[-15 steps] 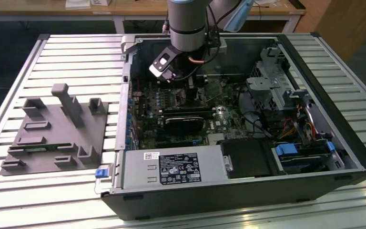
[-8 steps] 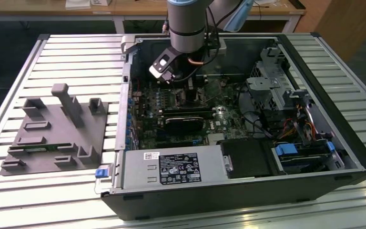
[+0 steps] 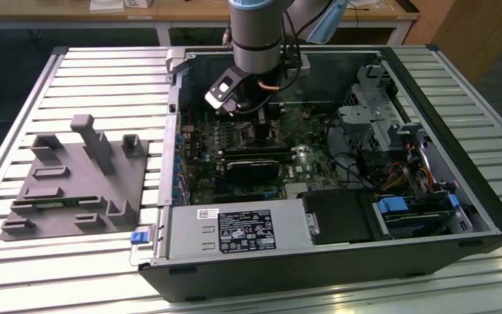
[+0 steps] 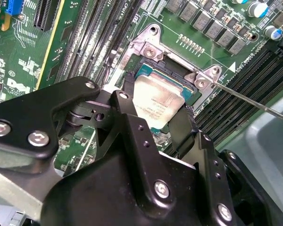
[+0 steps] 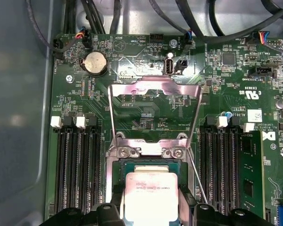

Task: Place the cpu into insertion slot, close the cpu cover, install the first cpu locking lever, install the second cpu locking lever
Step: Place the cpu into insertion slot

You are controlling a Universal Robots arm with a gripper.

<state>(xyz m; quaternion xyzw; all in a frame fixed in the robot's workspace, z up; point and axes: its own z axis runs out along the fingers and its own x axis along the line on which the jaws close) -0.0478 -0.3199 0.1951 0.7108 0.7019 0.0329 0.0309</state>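
Cpu (image 4: 158, 101) is pinched by its edges between the black fingers of the claw (image 5: 151, 193), right over the slot (image 5: 151, 163). Can't tell if it's seated. The cover (image 5: 155, 86) stands open just past it on the green board (image 5: 132, 52). In the exterior view the claw's upper middle, inside the open case (image 3: 321, 275).

Grey tubular arm (image 3: 255, 33), blue joint cap (image 3: 325, 23), black screw-studded pincer (image 4: 158, 110)

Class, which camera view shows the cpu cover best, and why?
The first wrist view: the cpu cover is swung open, its whole silver frame and window facing the camera. The second wrist view gives what looks like its hinge end, foreshortened. In the exterior view it's small and faint, just right of the claw.
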